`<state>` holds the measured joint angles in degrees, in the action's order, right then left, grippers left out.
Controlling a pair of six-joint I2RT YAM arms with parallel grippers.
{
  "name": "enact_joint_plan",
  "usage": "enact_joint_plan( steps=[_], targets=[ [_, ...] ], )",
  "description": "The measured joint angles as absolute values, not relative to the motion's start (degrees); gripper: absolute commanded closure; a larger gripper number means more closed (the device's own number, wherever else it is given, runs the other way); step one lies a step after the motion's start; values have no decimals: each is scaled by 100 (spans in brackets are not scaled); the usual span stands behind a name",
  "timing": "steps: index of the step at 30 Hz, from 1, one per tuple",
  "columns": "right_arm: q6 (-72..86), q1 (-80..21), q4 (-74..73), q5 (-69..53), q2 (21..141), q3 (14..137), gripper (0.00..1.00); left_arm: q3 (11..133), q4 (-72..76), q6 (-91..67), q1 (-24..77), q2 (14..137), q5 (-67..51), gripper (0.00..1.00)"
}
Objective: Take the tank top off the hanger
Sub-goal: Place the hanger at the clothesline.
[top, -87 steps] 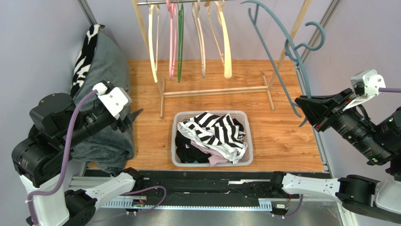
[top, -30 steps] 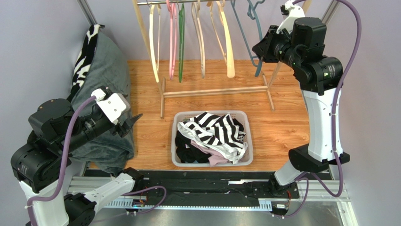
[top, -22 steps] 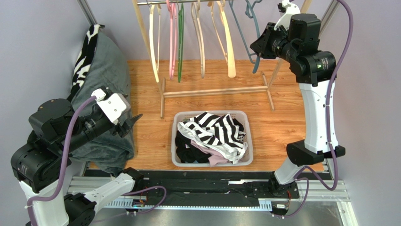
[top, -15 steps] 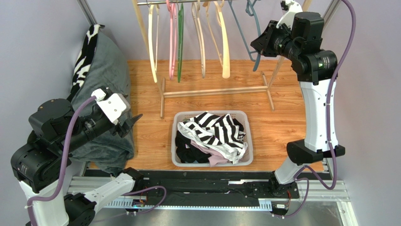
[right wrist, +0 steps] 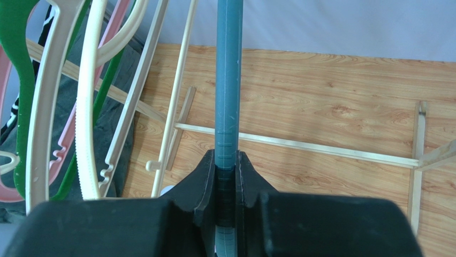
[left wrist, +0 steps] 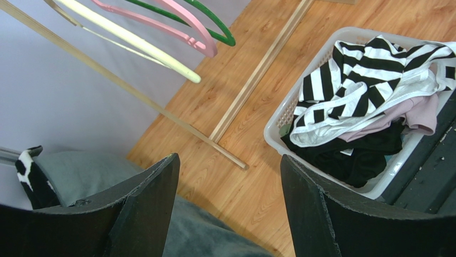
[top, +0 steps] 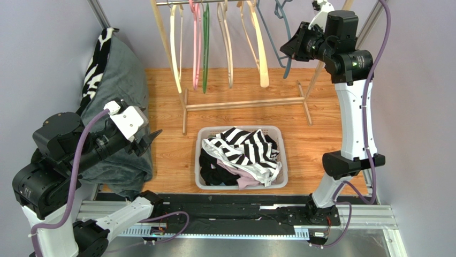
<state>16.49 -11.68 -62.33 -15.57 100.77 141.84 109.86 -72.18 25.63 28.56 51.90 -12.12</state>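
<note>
My right gripper (top: 296, 43) is raised at the right end of the clothes rack and shut on a bare blue hanger (top: 288, 67). In the right wrist view the hanger's arm (right wrist: 227, 80) runs straight up out of the closed gripper (right wrist: 227, 160). A black-and-white striped tank top (top: 246, 147) lies on top of other clothes in the white basket (top: 241, 129), also seen in the left wrist view as the tank top (left wrist: 348, 80) in the basket (left wrist: 278, 123). My left gripper (top: 152, 135) hangs open and empty left of the basket (left wrist: 229, 158).
The wooden rack (top: 243, 103) stands behind the basket with several cream, pink and green hangers (top: 227, 48) on its rail. A grey cloth heap (top: 120, 80) with a zebra-patterned piece sits at the left, just under my left gripper.
My right arm has swung up from the right side to the rack and carried the blue hanger over to its right end. The left arm has not moved.
</note>
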Motion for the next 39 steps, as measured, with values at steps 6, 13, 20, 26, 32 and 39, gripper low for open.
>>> enact_joint_plan(
  steps=[6, 13, 20, 26, 32, 39],
  targets=[
    [1638, -1168, -6184, -1551, 10082, 14158, 100, 10986, -7218, 2563, 2838, 5190, -1219, 23],
    [1490, -1216, -6195, -1201, 10049, 14110, 100, 10986, -7218, 2563, 2797, 5192, -1271, 22],
    [1055, -1686, -6377, 270, 9760, 13950, 73, 10986, -7218, 2563, 2797, 5192, -1302, 22],
    [676, -2324, -6394, 1238, 9448, 13878, 42, 10982, -7216, 2563, 2797, 5190, -1304, 22],
    [287, -2989, -6355, 2084, 9161, 13845, 33, 10890, -7218, 2561, 2790, 5155, -1299, 22],
    [-211, -4034, -6117, 3267, 8412, 13218, 16, 10836, -7216, 2558, 2764, 5127, -1299, 22]
  ],
)
